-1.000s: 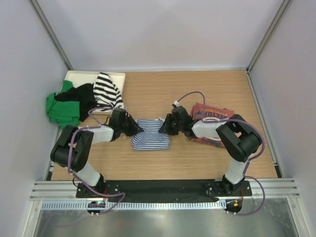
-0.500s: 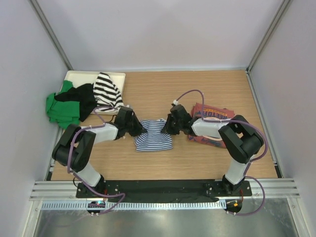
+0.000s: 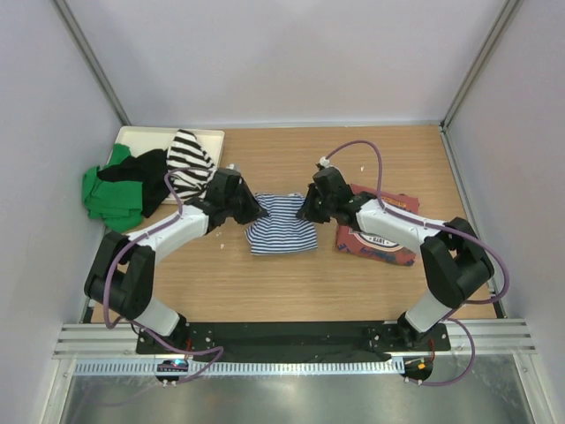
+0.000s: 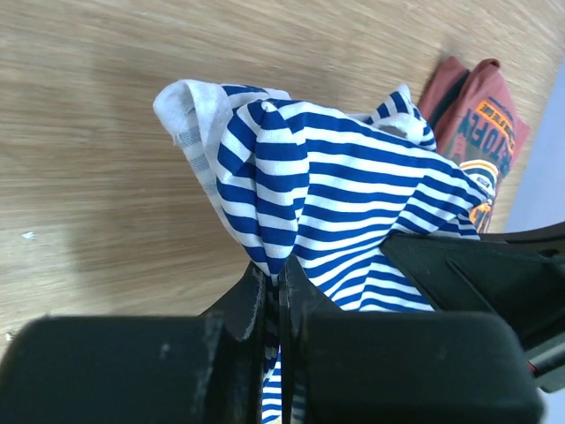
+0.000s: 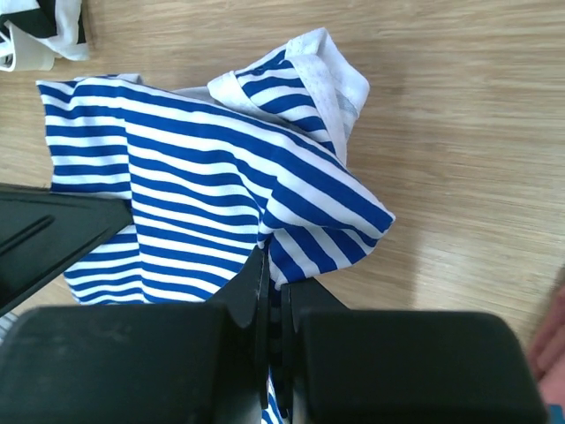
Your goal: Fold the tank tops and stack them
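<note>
The navy-and-white striped tank top [image 3: 281, 224] hangs lifted above mid-counter, folded into a fairly smooth rectangle between the two arms. The left gripper [image 4: 278, 291] is clenched on its left side, fingers pressed tight together with a fold of striped cloth pinched between them. The right gripper [image 5: 274, 283] does the same on the opposite side, its fingers clamped on a peak of fabric. A white-trimmed edge curls over at the top of the fabric.

Just to the right, toward the right edge of the counter, lies the brick-red tank top [image 3: 375, 237], flat, printed logo up, partly under the right arm.

In the far-left corner there's a cream tray [image 3: 141, 134] with a black-and-white striped garment [image 3: 190, 159], a black garment [image 3: 141, 172] and a green garment [image 3: 106, 194] spilling over the left edge.
</note>
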